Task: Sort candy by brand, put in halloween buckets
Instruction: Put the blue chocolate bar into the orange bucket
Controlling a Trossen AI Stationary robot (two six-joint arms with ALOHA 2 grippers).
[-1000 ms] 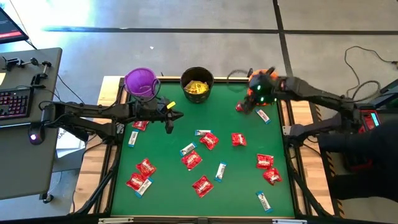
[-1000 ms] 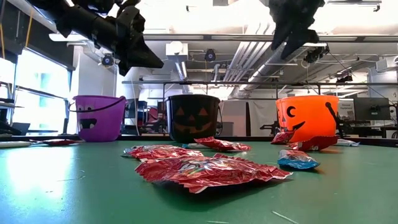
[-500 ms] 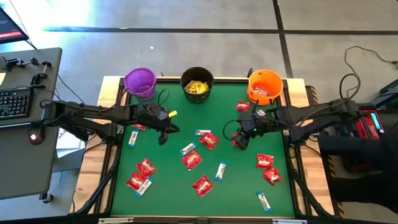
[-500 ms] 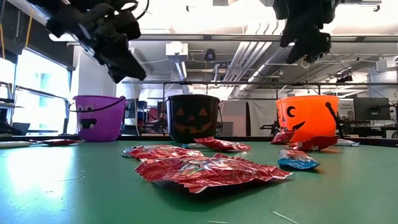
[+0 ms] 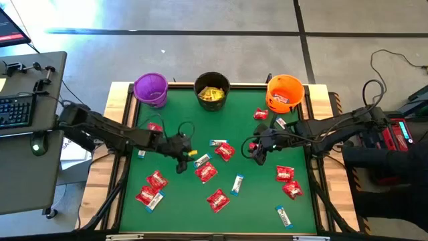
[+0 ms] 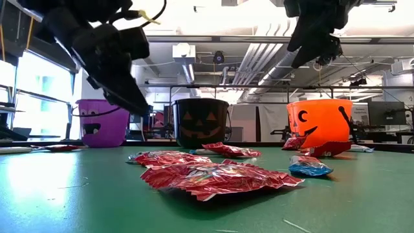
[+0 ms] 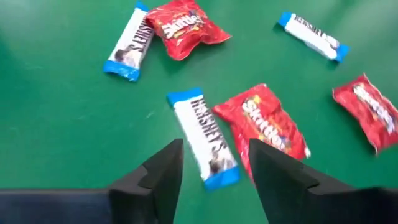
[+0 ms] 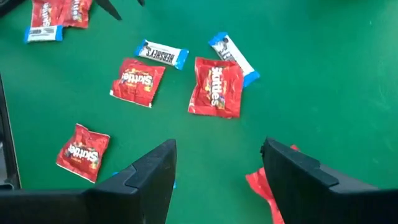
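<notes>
Left gripper (image 7: 211, 163), fingers spread, hangs over a white-and-blue bar (image 7: 204, 137) on the table (image 5: 247, 134); right gripper (image 8: 217, 163) likewise spread.

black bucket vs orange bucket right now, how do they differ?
Contents: the black bucket holds yellow packets; the orange bucket holds a white-and-blue bar.
Position: black sits mid-row at the table's far edge, orange at the right end.
Surroundings: red packets lie right by the orange bucket, none by the black.
Shared: both upright, similar size, with a jack-o'-lantern face.
</notes>
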